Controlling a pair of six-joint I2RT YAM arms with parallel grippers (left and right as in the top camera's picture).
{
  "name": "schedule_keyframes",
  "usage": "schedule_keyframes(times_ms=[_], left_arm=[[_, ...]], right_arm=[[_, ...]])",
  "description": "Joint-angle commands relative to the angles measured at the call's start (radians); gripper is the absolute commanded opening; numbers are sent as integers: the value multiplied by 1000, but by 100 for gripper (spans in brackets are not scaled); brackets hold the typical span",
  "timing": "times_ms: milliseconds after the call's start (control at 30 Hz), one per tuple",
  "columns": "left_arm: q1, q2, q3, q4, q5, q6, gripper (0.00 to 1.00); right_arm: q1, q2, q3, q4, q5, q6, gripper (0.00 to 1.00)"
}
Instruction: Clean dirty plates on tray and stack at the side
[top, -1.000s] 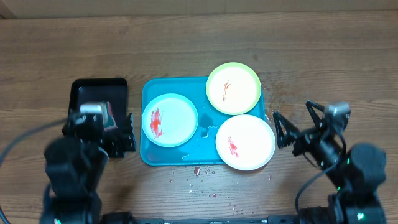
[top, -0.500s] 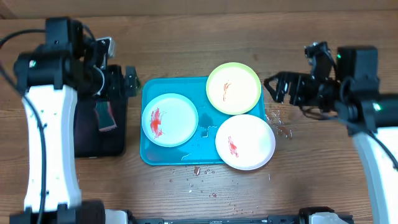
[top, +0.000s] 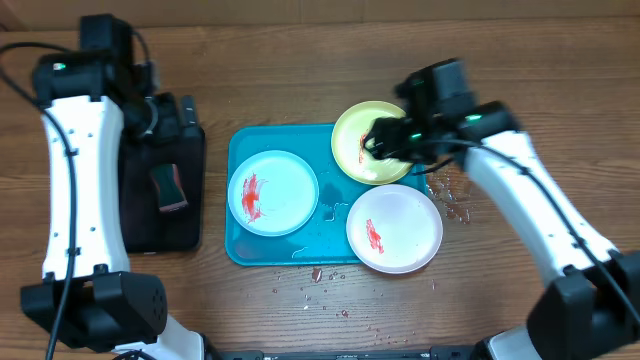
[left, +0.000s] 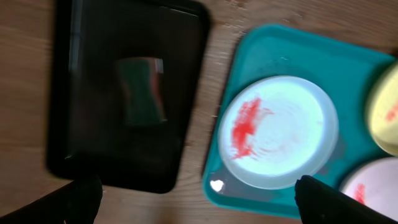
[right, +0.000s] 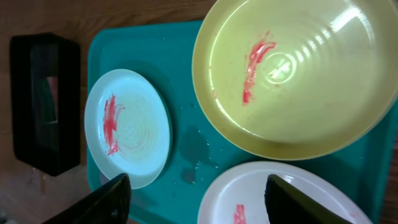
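Observation:
Three plates lie on the turquoise tray (top: 243, 150): a light blue one (top: 273, 192) at the left, a yellow-green one (top: 352, 150) at the back right, a pinkish-white one (top: 395, 228) at the front right overhanging the rim. All have red smears. My right gripper (top: 385, 140) hovers open above the yellow-green plate (right: 298, 74); its fingers (right: 208, 202) frame the tray (right: 186, 149), the blue plate (right: 127, 127) and the white plate (right: 280, 199). My left gripper (top: 185, 112) is open and empty over the black tray's back edge; in its view (left: 205, 202) the blue plate (left: 280, 130) shows.
A narrow black tray (top: 160, 215) stands left of the turquoise tray and holds a sponge (top: 168, 187), also seen in the left wrist view (left: 142, 90). Drops of water lie on the wooden table in front of the tray and to its right (top: 450, 195).
My right arm has swung left from beside the tray to above the yellow-green plate. My left gripper has shifted slightly back over the black tray.

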Motion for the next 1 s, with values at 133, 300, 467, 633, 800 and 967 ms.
schedule_keyframes(times_ms=[133,300,467,633,800,967], left_arm=[[63,-26,42,-11,-131,-40,98],[63,-26,41,-10,-160,-32,89],[63,-26,39,-13,-160,-33,90],[63,-26,19,-6,-160,-32,91],[63,-26,-39,25,-151,-34,92],[63,-26,-140,70,-131,-52,92]], right_arm=[[194,146,24,105,220,172,57],[282,259,24,190,312,235,40],[326,329,24,275,312,239,39],[335,375,24,281,312,282,38],[335,398,24,286,311,354,29],[335,422,24,286,293,395,21]])
